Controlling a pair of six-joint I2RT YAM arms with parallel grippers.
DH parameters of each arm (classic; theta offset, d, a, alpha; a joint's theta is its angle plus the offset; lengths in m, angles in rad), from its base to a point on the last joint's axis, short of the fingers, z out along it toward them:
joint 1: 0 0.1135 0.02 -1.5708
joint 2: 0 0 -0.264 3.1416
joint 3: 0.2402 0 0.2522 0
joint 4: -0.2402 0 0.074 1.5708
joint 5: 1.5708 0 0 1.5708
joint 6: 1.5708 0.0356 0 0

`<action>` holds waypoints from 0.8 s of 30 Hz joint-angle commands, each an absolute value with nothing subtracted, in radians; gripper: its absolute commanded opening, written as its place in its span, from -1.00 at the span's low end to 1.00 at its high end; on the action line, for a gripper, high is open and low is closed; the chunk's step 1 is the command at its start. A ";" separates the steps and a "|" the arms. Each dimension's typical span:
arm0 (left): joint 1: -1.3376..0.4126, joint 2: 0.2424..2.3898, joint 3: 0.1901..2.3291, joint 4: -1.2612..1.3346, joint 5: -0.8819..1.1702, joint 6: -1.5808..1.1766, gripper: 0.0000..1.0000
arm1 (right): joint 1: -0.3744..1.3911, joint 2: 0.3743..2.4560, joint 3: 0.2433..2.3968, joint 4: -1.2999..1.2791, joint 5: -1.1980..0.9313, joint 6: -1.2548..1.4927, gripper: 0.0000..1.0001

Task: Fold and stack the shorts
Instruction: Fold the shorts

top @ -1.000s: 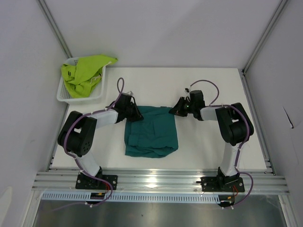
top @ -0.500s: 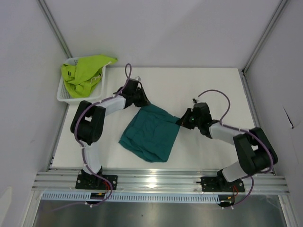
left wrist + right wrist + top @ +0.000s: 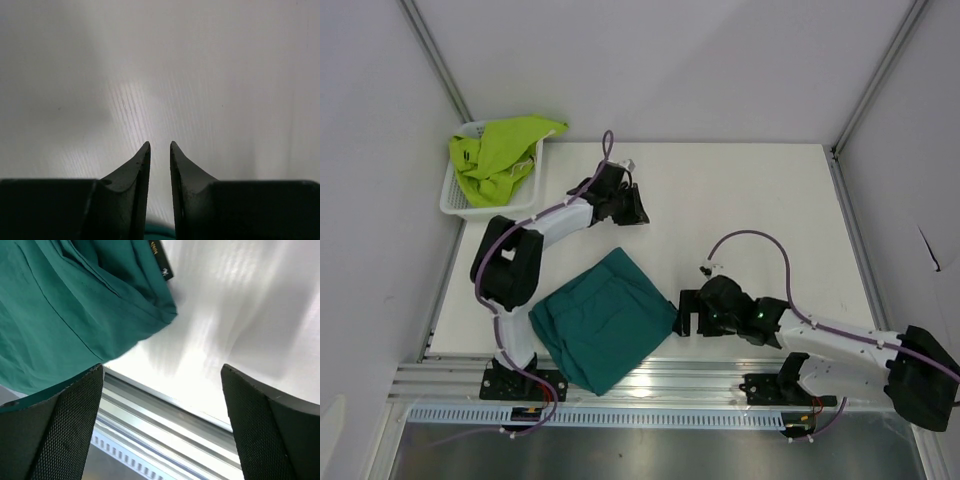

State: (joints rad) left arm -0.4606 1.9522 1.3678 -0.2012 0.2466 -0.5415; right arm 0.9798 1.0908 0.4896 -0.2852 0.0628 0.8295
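At the table's (image 3: pixel 750 190) near edge, the teal shorts (image 3: pixel 605 335) overhang the rail (image 3: pixel 720 384).

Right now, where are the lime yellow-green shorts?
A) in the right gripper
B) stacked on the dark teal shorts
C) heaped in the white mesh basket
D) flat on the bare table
C: the lime yellow-green shorts sit heaped in the white mesh basket at far left, well apart from the dark teal shorts.
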 commanded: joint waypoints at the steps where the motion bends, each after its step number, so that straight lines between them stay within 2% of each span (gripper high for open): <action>1: -0.459 1.781 1.399 -0.300 0.233 -0.509 -0.49 | 0.960 1.020 0.607 -0.423 0.138 0.700 0.99; 5: -0.446 1.622 1.324 -0.362 0.183 -0.538 -0.39 | 0.882 1.087 0.710 -0.382 0.036 0.474 0.99; 6: -0.443 1.585 1.251 -0.365 0.176 -0.560 -0.38 | 0.868 1.113 0.733 -0.376 0.017 0.442 0.99; 10: -0.414 1.402 1.093 -0.353 0.147 -0.621 -0.25 | 0.828 1.306 0.843 -0.338 -0.090 0.284 0.99; 12: -0.402 1.306 1.022 -0.342 0.147 -0.640 -0.06 | 0.818 1.374 0.912 -0.319 -0.135 0.246 0.99; 13: -0.396 1.278 0.994 -0.357 0.128 -0.644 0.27 | 0.818 1.440 0.935 -0.316 -0.146 0.227 0.99; 16: -0.385 1.177 0.930 -0.397 0.072 -0.657 0.66 | 0.824 1.561 1.020 -0.310 -0.170 0.178 0.99; 20: -0.371 1.059 0.876 -0.423 0.051 -0.663 0.79 | 0.842 1.675 1.092 -0.301 -0.179 0.144 0.99; 24: -0.371 0.933 0.821 -0.445 0.035 -0.669 0.81 | 0.847 1.743 1.132 -0.276 -0.230 0.143 0.99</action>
State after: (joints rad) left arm -0.3779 1.0206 0.8486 -0.4271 0.0689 -0.6479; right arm 0.8387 1.7138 1.0809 -0.3168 -0.1761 0.1841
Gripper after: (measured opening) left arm 0.900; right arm 0.993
